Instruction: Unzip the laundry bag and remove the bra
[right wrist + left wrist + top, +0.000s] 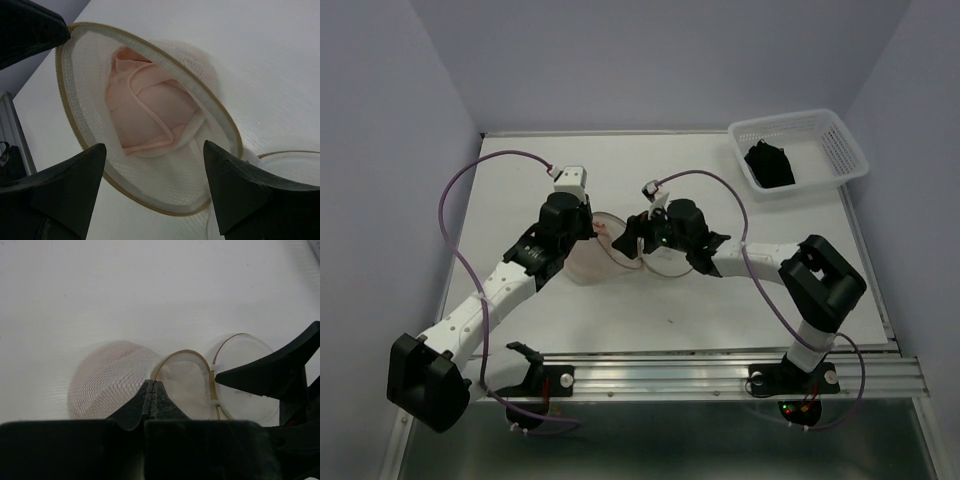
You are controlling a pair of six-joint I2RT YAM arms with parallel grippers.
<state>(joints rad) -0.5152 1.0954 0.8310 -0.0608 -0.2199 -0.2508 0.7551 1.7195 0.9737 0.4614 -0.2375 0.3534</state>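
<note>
The bag [105,382] is lying on its side on the table [520,180], between the two grippers; its zip is looking fully undone, since the tan rim [182,351] is gaping in an open loop and the round flap [245,380] is lying flat just beside the mouth, on the right arm's side. So the first half of the job is reading as done.

The left gripper [152,387] is pinching the bag's rim with its fingers pressed together, which seems to be holding the mouth up and open. The right gripper [154,146] is hovering in front of the mouth with its fingers spread wide, gripping nothing; whether the tips are touching the mesh cannot be told.

The pink bra [150,107] is still sitting inside the bag, bunched against the back of the dome, with a strap looping toward the opening; no part of it is lying outside the rim. What is left, by my reading, is reaching in, taking the bra, and drawing it clear of the bag.

A white basket [800,150] is standing well apart from the bag, beyond the right arm, with something dark in it.
</note>
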